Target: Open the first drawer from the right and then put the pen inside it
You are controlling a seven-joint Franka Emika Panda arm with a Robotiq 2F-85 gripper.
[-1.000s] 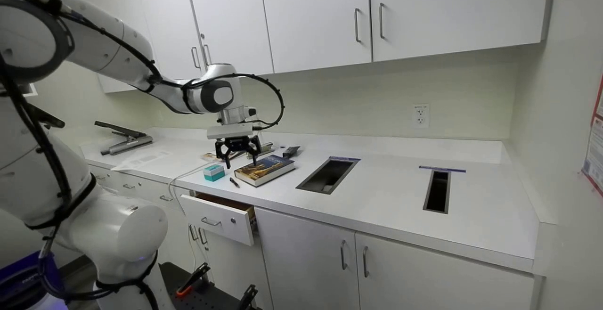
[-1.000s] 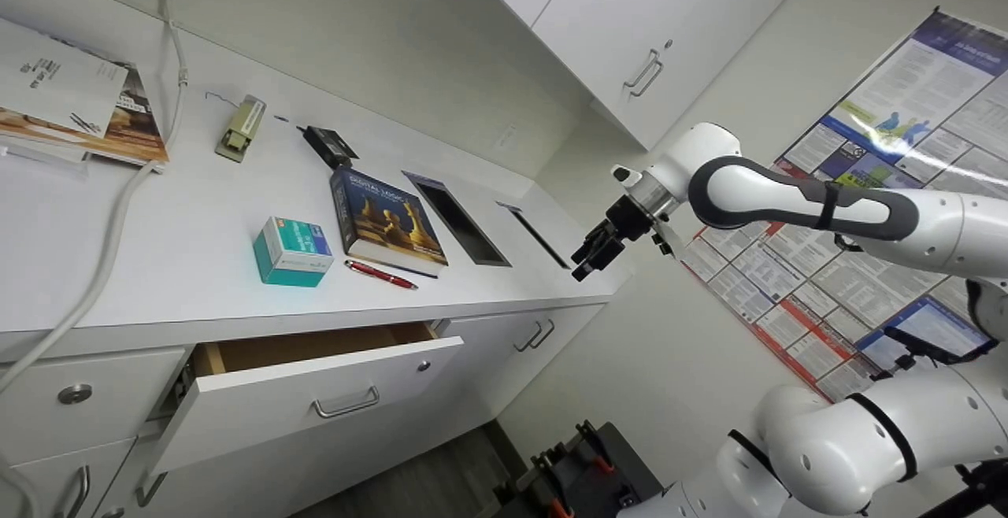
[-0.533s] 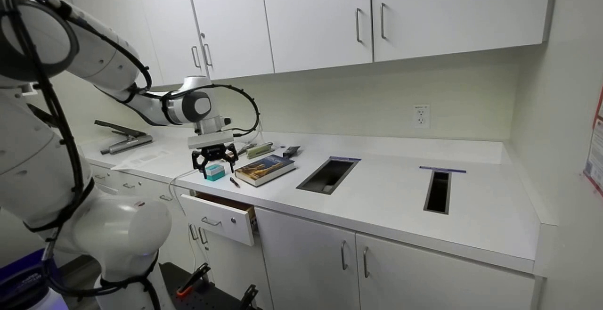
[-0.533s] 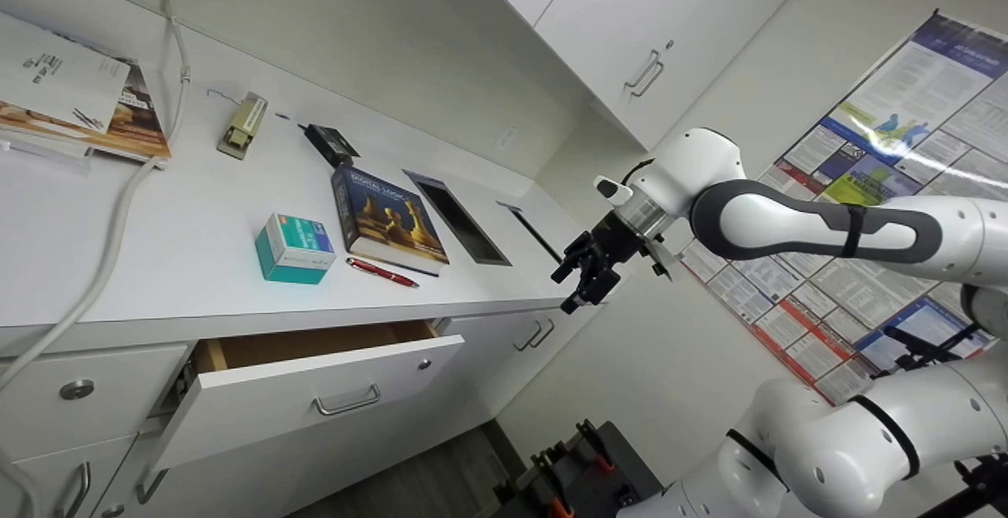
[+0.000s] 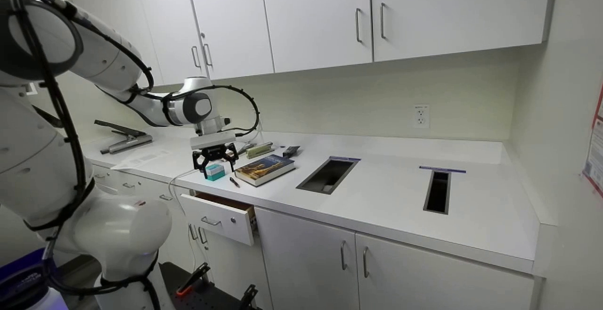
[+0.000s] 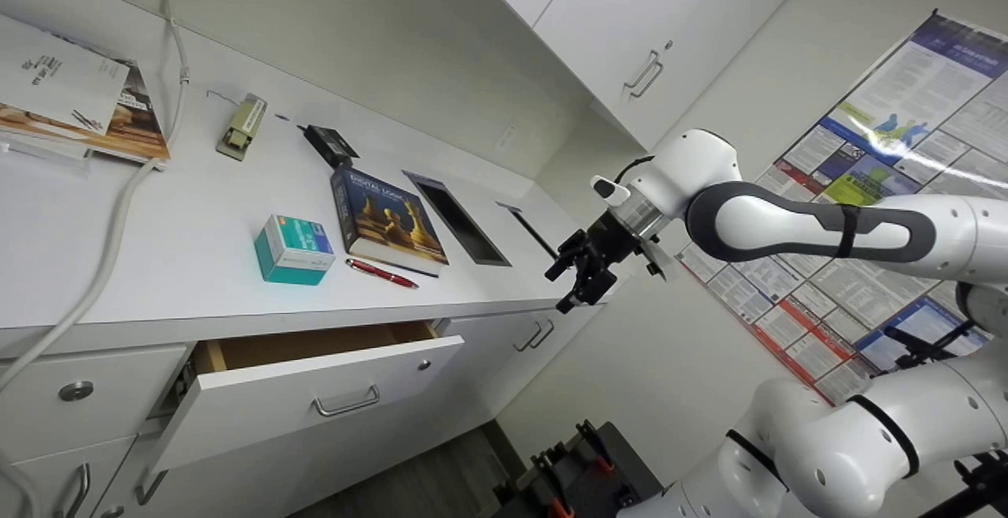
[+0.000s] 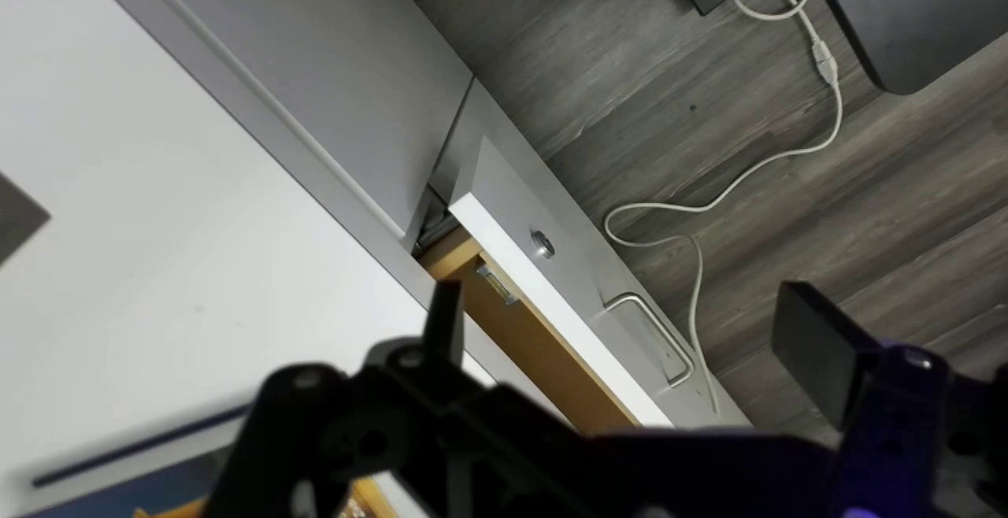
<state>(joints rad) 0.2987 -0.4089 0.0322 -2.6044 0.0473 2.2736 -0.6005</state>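
Observation:
The drawer, with its white front (image 5: pixel 217 219), is pulled partly open under the counter. Its tan inside shows in an exterior view (image 6: pixel 315 347) and in the wrist view (image 7: pixel 543 360). The red pen (image 6: pixel 382 274) lies on the counter near the front edge, beside the book and above the open drawer; it also shows small and dark in an exterior view (image 5: pixel 234 182). My gripper (image 6: pixel 557 291) is open and empty, pointing down in the air, apart from pen and drawer. In the wrist view the fingers (image 7: pixel 622 297) are wide apart, with the drawer front and handle between them.
A blue book (image 6: pixel 394 223) lies right behind the pen, and a teal box (image 6: pixel 294 250) stands beside it. A stapler (image 6: pixel 242 126), a black object (image 6: pixel 329 146) and a white cable (image 6: pixel 118 223) are on the counter. Two slots (image 5: pixel 329 176) are cut into the counter.
My gripper has moved down and toward the counter's front edge, leftward in an exterior view, mostly in the earlier half second. It has shifted little since, but is moving now. Drawer and pen have not moved.

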